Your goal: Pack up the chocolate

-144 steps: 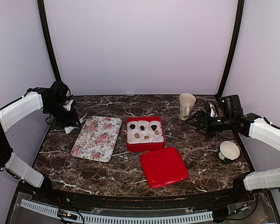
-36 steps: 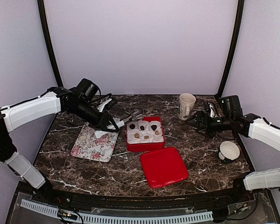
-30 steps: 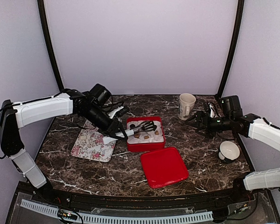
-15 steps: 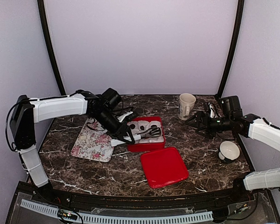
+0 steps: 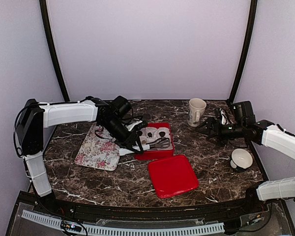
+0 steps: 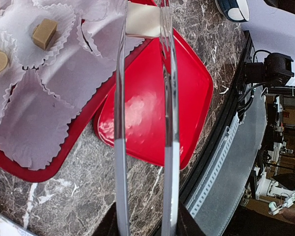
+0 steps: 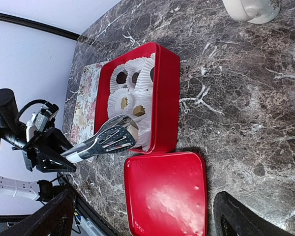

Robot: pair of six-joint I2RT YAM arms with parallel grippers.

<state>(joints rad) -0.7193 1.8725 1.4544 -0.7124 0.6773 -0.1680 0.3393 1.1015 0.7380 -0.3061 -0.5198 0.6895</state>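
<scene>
step: placing, by my judgement | left gripper (image 5: 129,143) clamped narrow on tongs (image 6: 167,123), whose tips pinch a pale chocolate (image 6: 143,19) above the red box (image 5: 152,154), near-right corner; other pieces sit in paper cups (image 6: 27,120) | right gripper (image 5: 210,128) spread wide, empty, toward desk's far-right corner | next: you lower into an empty cup, then ease the tongs

The left end effector (image 5: 130,141), gripping the tongs (image 5: 157,143), is swinging rightward from the far left edge of the counter (image 5: 211,162), crossing the floral tray (image 5: 96,152) and reaching over the red box (image 5: 155,154).
</scene>
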